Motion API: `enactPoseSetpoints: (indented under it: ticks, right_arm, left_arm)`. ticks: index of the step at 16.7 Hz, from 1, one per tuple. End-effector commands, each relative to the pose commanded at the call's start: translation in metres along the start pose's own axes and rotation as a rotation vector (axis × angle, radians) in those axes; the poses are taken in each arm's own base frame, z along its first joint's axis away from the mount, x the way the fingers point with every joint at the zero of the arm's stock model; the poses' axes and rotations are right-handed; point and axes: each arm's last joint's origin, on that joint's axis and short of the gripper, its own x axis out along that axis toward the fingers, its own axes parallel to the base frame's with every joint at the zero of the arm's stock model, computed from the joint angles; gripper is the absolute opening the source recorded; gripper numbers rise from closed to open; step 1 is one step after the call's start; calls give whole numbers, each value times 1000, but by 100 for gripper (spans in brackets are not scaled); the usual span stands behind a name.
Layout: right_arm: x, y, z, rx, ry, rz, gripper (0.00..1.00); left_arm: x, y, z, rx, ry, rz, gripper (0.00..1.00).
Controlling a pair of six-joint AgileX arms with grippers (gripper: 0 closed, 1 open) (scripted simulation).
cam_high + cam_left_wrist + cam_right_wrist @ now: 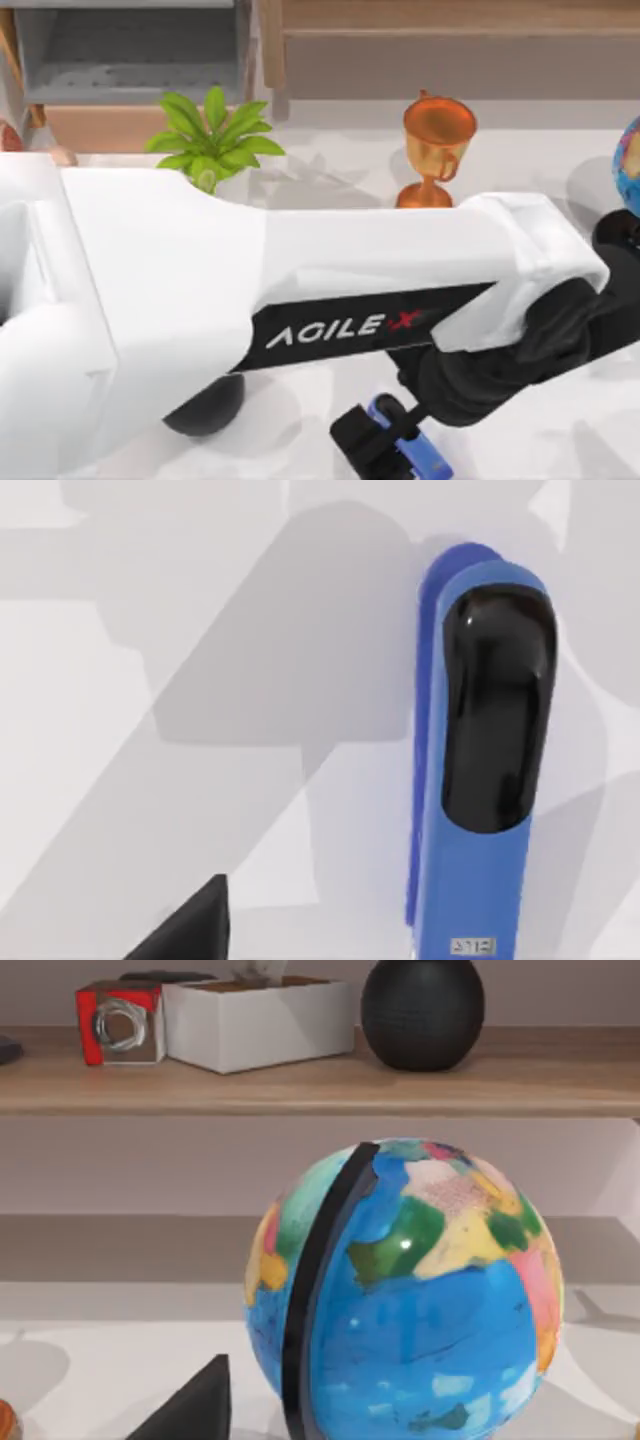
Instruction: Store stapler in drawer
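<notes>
The left gripper (385,440) hovers at the table's near edge, directly over the stapler (480,760), which lies flat on the table (150,600). Its long axis runs from the near edge inward. The jaws are open. The left arm is nearer.

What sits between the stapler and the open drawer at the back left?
The stapler lies at the near edge by the left gripper; the drawer is far back left. The potted plant stands just in front of the drawer, near that path. The trophy stands to its right, off the line.
</notes>
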Motion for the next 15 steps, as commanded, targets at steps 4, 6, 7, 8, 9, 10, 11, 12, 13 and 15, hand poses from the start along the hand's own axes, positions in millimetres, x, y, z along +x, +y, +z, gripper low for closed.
enactPoseSetpoints:
  ticks: [4,6,7,8,9,10,11,12,13,15]
  right_arm:
    - [0,0,0,0,0,0,100]
    - [0,0,0,0,0,0,100]
    - [0,0,0,0,0,0,100]
    - [0,0,0,0,0,0,100]
    - [0,0,0,0,0,0,100]
    - [0,0,0,0,0,0,100]
    - [0,0,0,0,0,0,100]
    - [0,0,0,0,0,0,100]
    - [0,0,0,0,0,0,100]
    - [0,0,0,0,0,0,100]
  left_arm:
    - [31,-2,0,0,0,-3,100]
    - [52,-2,-1,-1,1,-10,100]
    - [61,-1,-1,0,1,-6,100]
    - [66,0,-1,1,0,-2,100]
    - [69,0,-1,1,-1,0,100]
    - [69,0,-1,1,-1,0,100]
    - [69,0,-1,1,-1,0,100]
    - [69,0,-1,1,-1,0,100]
    - [69,0,-1,1,-1,0,92]
    - [69,0,-1,1,-1,0,77]
